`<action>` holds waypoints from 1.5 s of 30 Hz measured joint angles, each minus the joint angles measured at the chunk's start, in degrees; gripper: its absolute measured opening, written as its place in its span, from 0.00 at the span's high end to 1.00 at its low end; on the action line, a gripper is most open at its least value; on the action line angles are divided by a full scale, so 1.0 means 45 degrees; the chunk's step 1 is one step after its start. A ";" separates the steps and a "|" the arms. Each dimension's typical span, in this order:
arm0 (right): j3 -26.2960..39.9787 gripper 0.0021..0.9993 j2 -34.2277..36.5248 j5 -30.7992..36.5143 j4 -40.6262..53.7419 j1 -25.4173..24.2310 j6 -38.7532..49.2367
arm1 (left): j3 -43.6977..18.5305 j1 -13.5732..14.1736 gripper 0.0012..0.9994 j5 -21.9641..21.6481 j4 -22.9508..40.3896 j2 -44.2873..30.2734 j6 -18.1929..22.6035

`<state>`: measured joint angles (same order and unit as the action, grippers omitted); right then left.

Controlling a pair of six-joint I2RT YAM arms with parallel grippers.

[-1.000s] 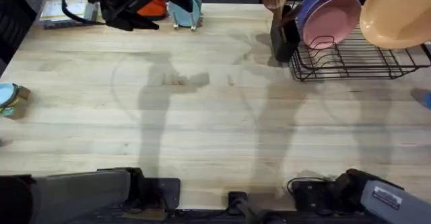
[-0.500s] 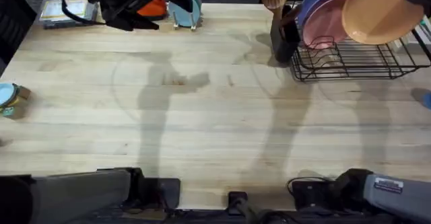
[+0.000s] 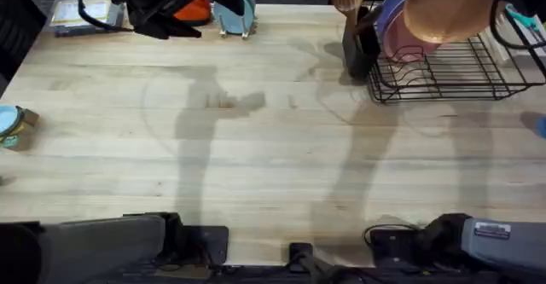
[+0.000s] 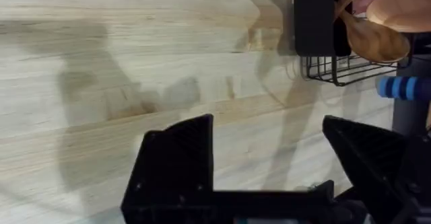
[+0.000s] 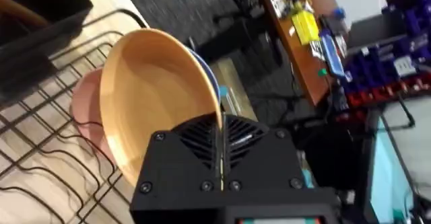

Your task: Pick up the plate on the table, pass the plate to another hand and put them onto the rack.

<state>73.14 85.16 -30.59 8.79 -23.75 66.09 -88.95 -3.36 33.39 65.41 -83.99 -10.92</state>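
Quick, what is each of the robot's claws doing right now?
Left gripper: open, holding nothing, above the table.
Right gripper: shut on the plate, over the rack.

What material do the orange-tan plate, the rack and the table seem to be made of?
The plate looks like glazed ceramic or smooth plastic: glossy, even colour; which one is unclear. The rack looks like thin metal wire with a black coating. The table looks like pale wood planks, with visible grain and a matte finish.
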 joint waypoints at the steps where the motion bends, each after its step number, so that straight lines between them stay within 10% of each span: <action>1: 0.0000 0.97 0.0142 -0.0302 -0.0155 -0.0041 0.0058 | 0.0000 0.0000 0.00 -0.0002 0.0000 0.0000 0.0000; 18: 0.0000 0.97 0.1371 -0.3738 -0.0575 -0.1042 0.1371 | 0.0000 0.0000 0.00 -0.0147 0.0330 0.0000 -0.0002; 45: 0.0029 0.97 0.3038 -0.3730 0.0853 -0.1510 0.2001 | 0.0000 0.0000 0.00 -0.0335 0.0330 0.0000 0.0000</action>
<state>73.28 98.82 -47.37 12.62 -30.55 75.09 -88.95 -3.36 31.88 66.89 -83.99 -10.92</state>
